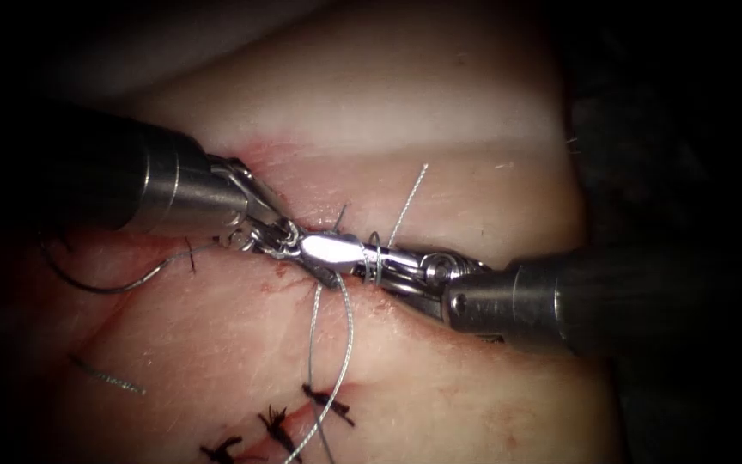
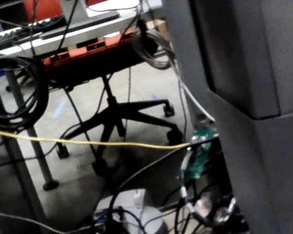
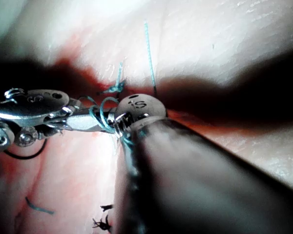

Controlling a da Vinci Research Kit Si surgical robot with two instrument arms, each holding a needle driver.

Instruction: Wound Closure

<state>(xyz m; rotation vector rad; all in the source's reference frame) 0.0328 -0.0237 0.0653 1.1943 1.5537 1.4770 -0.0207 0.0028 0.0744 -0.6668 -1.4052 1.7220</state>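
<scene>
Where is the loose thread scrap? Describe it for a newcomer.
Start at the left tool over the tissue. Below it, left of the dark stitches, lies the thread scrap: short, pale, and joined to nothing, unlike the long thread.

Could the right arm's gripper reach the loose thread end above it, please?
Probably yes: the thread end stands free just above the right gripper, nothing between. But thread loops wrap that gripper, tip to tip with the left gripper. What either holds is unclear; the needle lies leftward.
</scene>
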